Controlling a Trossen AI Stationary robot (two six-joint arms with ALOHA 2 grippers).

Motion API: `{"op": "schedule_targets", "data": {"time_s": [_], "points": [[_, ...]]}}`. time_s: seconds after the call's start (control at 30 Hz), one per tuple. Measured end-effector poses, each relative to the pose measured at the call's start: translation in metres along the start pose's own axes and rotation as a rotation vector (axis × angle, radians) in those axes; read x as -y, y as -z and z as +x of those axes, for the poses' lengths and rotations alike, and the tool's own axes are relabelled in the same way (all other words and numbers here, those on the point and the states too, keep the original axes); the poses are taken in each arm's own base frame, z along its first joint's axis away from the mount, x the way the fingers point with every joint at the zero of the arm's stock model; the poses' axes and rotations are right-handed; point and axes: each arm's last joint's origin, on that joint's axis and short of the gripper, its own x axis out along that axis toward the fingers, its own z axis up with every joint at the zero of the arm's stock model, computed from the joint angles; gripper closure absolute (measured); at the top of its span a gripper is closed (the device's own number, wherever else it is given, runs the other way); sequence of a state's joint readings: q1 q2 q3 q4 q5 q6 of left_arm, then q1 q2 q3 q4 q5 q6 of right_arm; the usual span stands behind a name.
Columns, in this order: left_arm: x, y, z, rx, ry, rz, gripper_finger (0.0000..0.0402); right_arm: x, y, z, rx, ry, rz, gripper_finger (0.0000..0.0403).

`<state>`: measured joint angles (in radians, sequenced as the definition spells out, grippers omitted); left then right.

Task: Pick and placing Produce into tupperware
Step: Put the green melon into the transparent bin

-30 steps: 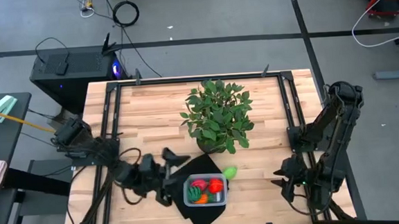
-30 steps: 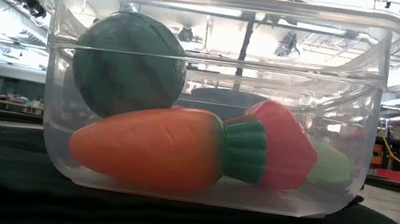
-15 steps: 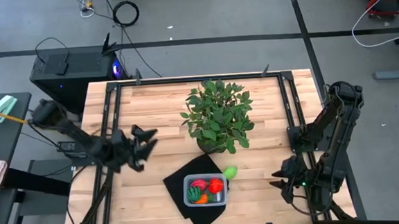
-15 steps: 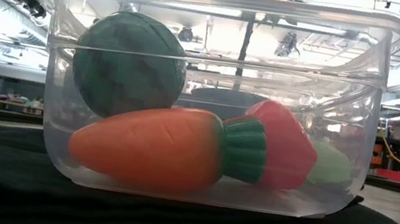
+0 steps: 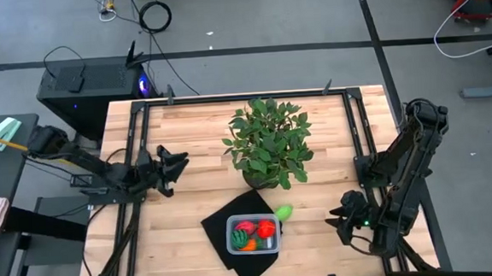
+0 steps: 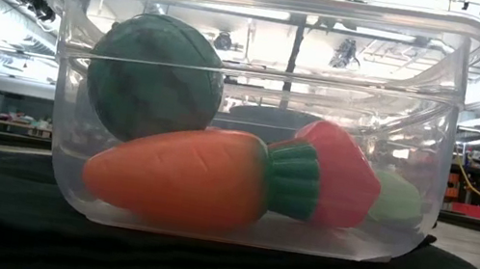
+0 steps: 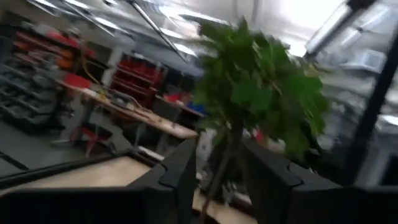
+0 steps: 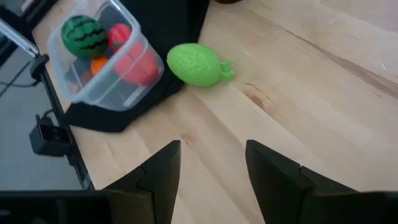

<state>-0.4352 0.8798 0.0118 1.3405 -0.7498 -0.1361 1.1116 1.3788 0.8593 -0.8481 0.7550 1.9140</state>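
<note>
on the pale wooden slatted table (image 5: 186,142), edged by a black metal frame, a black square mat (image 5: 221,223) lies turned cornerwise near the front edge, and a big leafy potted plant (image 5: 269,143) stands mid-table behind it. around the table is grey floor with cables and a dark box (image 5: 89,83) at the back left; the low view looks through to a workshop with strip lights and shelves.

the small clear plastic rectangular tub (image 5: 253,234) with rounded corners sits on the mat. inside it lie a dark green striped ball (image 6: 157,77), an orange toy carrot (image 6: 184,174) and red toy pieces (image 6: 340,176). the carrot lies flat with its long axis across the low view, green collar to that picture's right and its blunt tip to the left.

a light yellow-green bumpy toy fruit (image 8: 194,64) rests on bare wood just beside the tub and touching the mat's edge, out ahead of the right gripper (image 8: 211,163) and well apart from it, its stubby leafy end turned away from the tub. that gripper's jaws are spread and hold nothing.

the left gripper (image 5: 172,166) hangs over the table's left side, jaws parted and empty, the plant ahead of them; the tub is well off to their side.
</note>
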Motion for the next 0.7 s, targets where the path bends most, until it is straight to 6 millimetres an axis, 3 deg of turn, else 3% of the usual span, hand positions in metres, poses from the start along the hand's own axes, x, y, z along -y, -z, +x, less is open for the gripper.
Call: {"op": "schedule_targets", "data": {"time_s": [0.23,0.47,0.6,0.7], "points": [[-0.014,0.020,0.008,-0.195,0.047,0.023,0.0293,-0.003,-0.014,0.013,-0.001,0.053,-0.015,0.0216],[-0.022,0.018,0.013,-0.177,0.017,0.198,0.0294,-0.004,-0.036,0.032,0.019,0.133,-0.060,0.0216],[-0.030,0.018,0.016,-0.175,-0.040,0.199,0.0294,0.006,-0.043,0.054,-0.002,0.167,-0.060,0.0216],[-0.033,0.017,0.018,-0.166,-0.058,0.202,0.0294,0.013,-0.039,0.075,-0.099,0.090,-0.054,0.0216]]}}
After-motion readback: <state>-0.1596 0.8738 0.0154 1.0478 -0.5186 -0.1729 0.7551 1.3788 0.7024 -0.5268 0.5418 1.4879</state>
